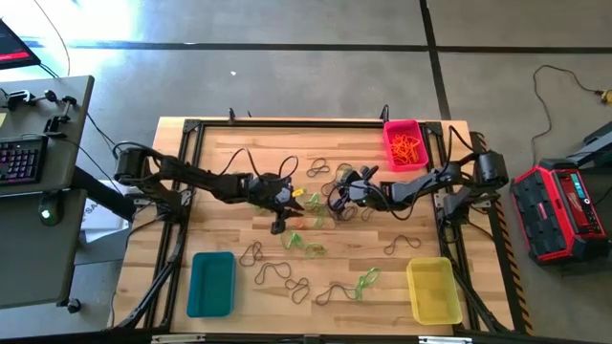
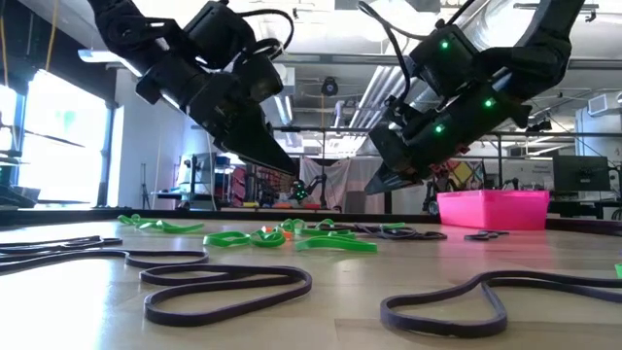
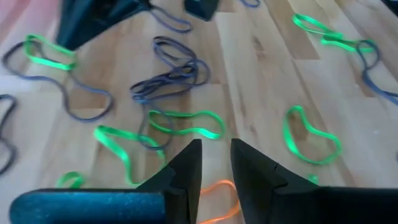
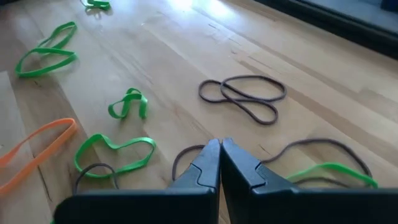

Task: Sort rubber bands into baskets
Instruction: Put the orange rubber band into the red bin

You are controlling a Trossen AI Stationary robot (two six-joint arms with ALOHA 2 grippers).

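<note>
Orange rubber bands (image 1: 406, 148) already fill the pink basket (image 1: 403, 126); the teal basket (image 1: 211, 283) and yellow basket (image 1: 431, 289) look empty. Green and dark bands lie scattered. One orange band (image 3: 219, 199) lies beneath the left gripper (image 3: 216, 163), its fingers narrowly apart; the right gripper (image 4: 219, 157) is closed, empty.

The left hand (image 3: 216, 163), fingers slightly parted, hovers over an orange band (image 3: 219, 199).

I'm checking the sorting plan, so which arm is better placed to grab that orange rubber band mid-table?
Probably the left. The left gripper hangs directly over the orange rubber band, fingers apart. The right gripper is shut, farther from it.
</note>
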